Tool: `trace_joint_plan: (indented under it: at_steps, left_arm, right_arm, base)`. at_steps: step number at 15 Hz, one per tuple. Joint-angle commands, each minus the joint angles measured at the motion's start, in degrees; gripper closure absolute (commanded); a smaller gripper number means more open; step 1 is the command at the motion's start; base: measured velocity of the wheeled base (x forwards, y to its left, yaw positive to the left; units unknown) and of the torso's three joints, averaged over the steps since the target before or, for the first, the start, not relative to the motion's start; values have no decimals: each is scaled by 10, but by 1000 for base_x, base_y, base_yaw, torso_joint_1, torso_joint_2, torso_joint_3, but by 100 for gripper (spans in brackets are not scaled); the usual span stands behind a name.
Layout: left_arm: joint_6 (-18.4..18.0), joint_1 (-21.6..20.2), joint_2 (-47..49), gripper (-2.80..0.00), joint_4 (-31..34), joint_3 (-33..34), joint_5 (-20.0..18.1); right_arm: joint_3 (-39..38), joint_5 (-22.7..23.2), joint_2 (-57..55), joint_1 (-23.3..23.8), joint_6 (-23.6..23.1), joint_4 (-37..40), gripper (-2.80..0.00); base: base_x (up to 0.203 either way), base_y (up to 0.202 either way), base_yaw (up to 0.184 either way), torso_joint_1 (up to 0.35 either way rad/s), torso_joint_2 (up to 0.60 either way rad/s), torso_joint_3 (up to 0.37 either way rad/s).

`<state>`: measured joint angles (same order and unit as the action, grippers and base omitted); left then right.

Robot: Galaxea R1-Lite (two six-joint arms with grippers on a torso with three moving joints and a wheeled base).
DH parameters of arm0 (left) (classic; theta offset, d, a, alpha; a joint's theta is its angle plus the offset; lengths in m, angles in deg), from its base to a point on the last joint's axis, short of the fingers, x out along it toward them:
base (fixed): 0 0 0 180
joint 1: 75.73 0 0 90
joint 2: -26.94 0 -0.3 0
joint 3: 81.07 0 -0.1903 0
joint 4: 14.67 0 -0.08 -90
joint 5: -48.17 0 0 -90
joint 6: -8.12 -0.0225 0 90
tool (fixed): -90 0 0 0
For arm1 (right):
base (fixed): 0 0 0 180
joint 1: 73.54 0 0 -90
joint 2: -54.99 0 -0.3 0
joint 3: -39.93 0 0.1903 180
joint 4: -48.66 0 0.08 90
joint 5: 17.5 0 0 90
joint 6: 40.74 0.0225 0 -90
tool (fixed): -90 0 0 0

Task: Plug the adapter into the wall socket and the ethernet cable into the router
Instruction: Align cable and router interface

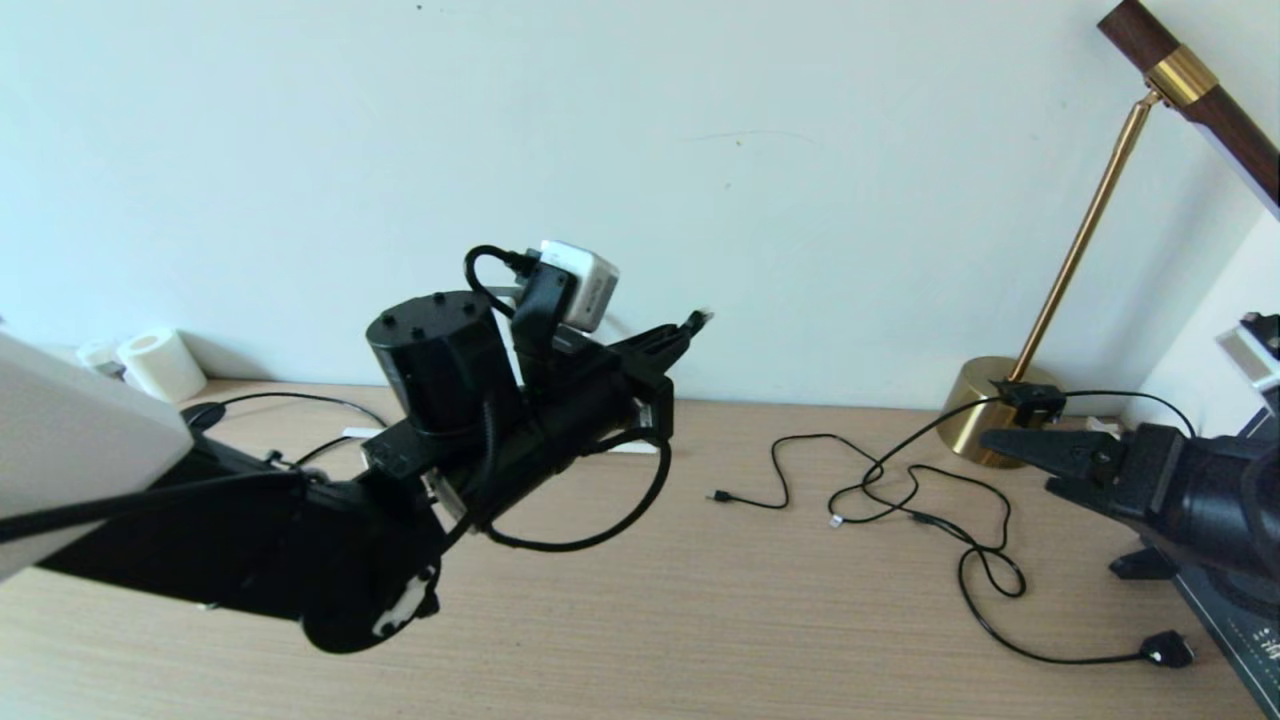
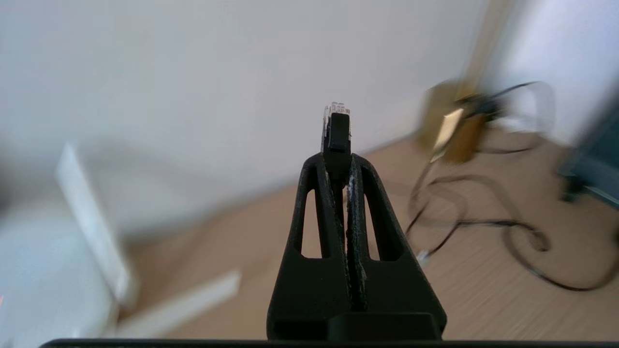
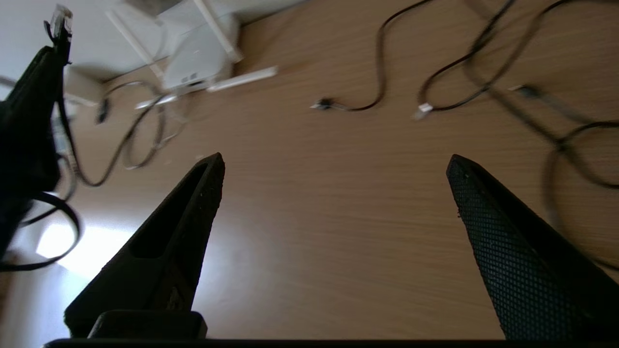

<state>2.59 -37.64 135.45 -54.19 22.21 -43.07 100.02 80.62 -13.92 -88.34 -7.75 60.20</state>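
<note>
Ethernet cable (image 2: 337,126) shows best in the left wrist view: a black boot ending in a small clear plastic plug, standing just past the fingertips of the left gripper (image 2: 346,166), whose two black fingers are clamped tight on the boot. In the head view the same gripper (image 1: 672,340) is raised above the wooden desk (image 1: 700,620), pointing toward the pale wall, with the plug tip (image 1: 698,319) poking out and the thick black cable looping down beneath the wrist.

The right gripper (image 3: 336,186) hangs over bare desk with its jaws spread wide and nothing between them; in the head view it sits at the right edge (image 1: 1010,445), near the brass lamp base (image 1: 985,408).

The router (image 3: 200,60) is plain only in the right wrist view: a flat white box with slim white antennas, lying on the desk by the wall, dark ports on its near edge. That view also catches the plug (image 3: 60,19) from the side, high above the desk and well apart from the router. In the head view the left arm covers most of the router, and the left wrist view gives only blurred white shapes (image 2: 92,227) there.

Thin black cables (image 1: 900,490) lie loose across the desk between the two arms.
</note>
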Motion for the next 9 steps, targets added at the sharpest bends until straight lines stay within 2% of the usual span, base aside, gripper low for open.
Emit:
trace_joint_plan:
  at_steps: [1, 2, 4, 9]
  left_arm:
    - [76, -21, -25, 0, 79, 11, 87]
    - [106, -32, -34, 0, 124, 12, 113]
    - [128, -64, -49, 0, 179, 20, 164]
    - [141, -122, -51, 0, 192, 59, 175]
  right_arm:
    - [-36, -39, 77, 1, -22, 1, -280]
    - [-56, -57, 106, 1, -37, 11, -280]
    - [-97, -99, 164, 1, -93, 36, -280]
    - [-201, -230, 327, 7, -215, 50, -280]
  base:
    - [0, 0, 0, 0, 0, 0]
    - [0, 0, 0, 0, 0, 0]
    - [0, 0, 0, 0, 0, 0]
    - [0, 0, 0, 0, 0, 0]
